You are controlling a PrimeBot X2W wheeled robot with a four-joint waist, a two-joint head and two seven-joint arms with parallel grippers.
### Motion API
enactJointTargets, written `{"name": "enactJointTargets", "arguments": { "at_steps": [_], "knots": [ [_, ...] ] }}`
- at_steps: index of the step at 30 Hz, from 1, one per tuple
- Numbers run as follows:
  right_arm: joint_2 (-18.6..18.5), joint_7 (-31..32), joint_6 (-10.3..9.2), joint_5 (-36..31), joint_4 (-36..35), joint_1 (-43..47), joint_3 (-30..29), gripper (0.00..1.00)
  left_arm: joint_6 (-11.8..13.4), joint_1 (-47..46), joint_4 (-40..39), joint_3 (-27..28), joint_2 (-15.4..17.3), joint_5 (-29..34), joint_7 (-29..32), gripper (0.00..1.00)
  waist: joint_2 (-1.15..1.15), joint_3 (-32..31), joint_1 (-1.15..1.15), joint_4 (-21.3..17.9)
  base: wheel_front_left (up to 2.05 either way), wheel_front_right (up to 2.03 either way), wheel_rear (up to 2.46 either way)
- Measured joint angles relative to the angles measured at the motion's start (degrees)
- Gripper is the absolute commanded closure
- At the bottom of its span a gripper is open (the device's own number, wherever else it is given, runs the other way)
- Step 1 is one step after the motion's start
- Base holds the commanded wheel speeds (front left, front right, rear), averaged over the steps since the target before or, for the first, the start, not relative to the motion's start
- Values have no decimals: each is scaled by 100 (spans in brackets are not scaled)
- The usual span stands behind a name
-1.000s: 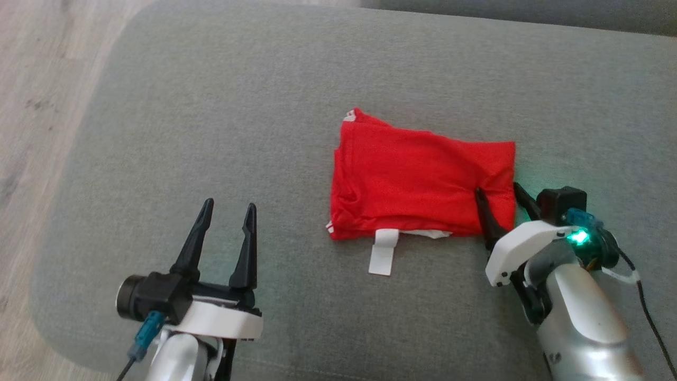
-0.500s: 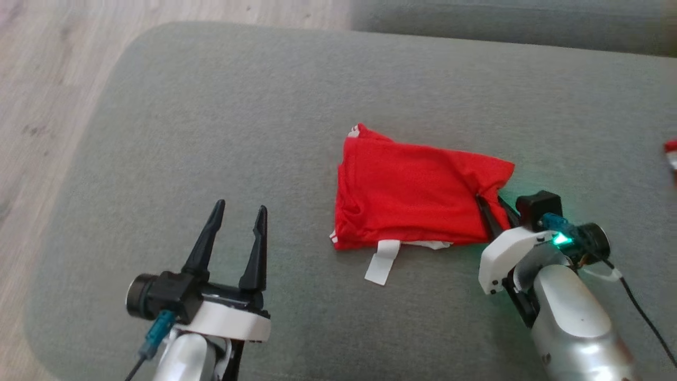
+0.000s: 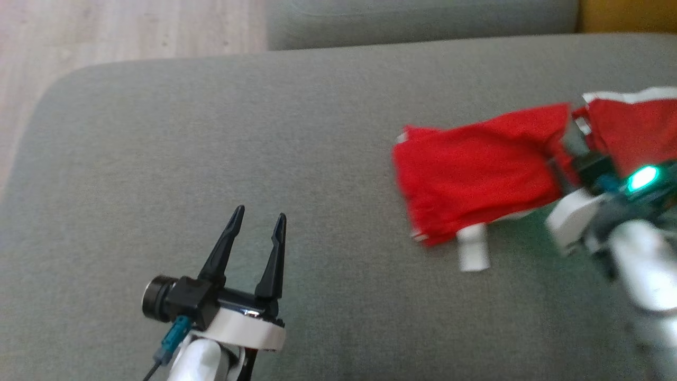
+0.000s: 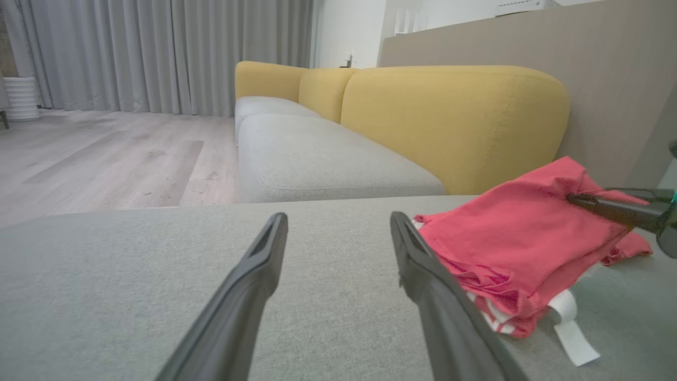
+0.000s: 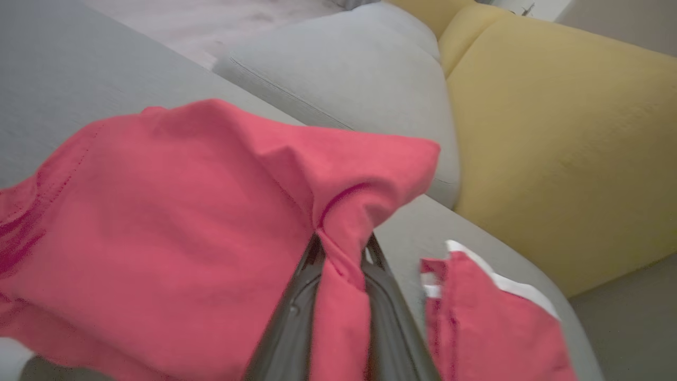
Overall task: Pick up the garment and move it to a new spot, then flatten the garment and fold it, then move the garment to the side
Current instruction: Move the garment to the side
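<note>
Right wrist view, right pincer (image 5: 342, 242) clamped on red garment (image 5: 158, 211), left pincer (image 3: 261, 212) spread wide, empty, over grey cushion (image 3: 158, 159)

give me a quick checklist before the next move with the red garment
1. Grip: right end effector is shut on the garment, with fabric pinched between its fingers. ok
2. Fold intact: layers look stacked in the left wrist view, but the gripped corner is bunched. cannot tell
3. Left end effector out of the way: open and apart from the garment. ok
4. Space to the right: a second garment with white trim lies right beside the gripped end. not ok
5. Support: the garment's far end rests on the cushion, away from its edges. ok
</note>
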Motion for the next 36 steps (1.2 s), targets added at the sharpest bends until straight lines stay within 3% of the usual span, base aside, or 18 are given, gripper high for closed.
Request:
{"name": "enactJointTargets", "arguments": {
  "at_steps": [7,13,22,31,32,33,36],
  "knots": [
    [-1360,364,0,71,-236,-690,-40,100,-13,-372,-93,-69,-2,1,0,0,0,491,1,-209,0,0,0],
    [-2171,563,0,136,-116,-1031,-345,100,-82,-691,-119,41,-5,20,0,0,0,1054,2,-222,0,0,0],
    [-2458,566,0,108,358,-1326,-1141,100,-191,-1023,-120,182,-11,130,0,0,0,1676,2,-167,0,0,0],
    [-2387,467,0,-78,412,-1373,-1697,100,-236,-1095,-118,255,-18,166,0,0,0,1817,1,-41,0,0,0],
    [-2348,467,0,-97,387,-1359,-1731,53,-236,-1095,-115,257,-18,168,0,0,0,1802,1,-35,0,0,0],
    [-2283,485,0,-120,377,-1355,-1790,0,-236,-1093,-112,261,-18,168,0,0,0,1782,1,-32,0,0,0],
    [-2117,479,0,-135,248,-1340,-1961,0,-236,-1078,-89,277,-18,167,0,0,0,1680,1,-36,0,0,0]
  ]
}}
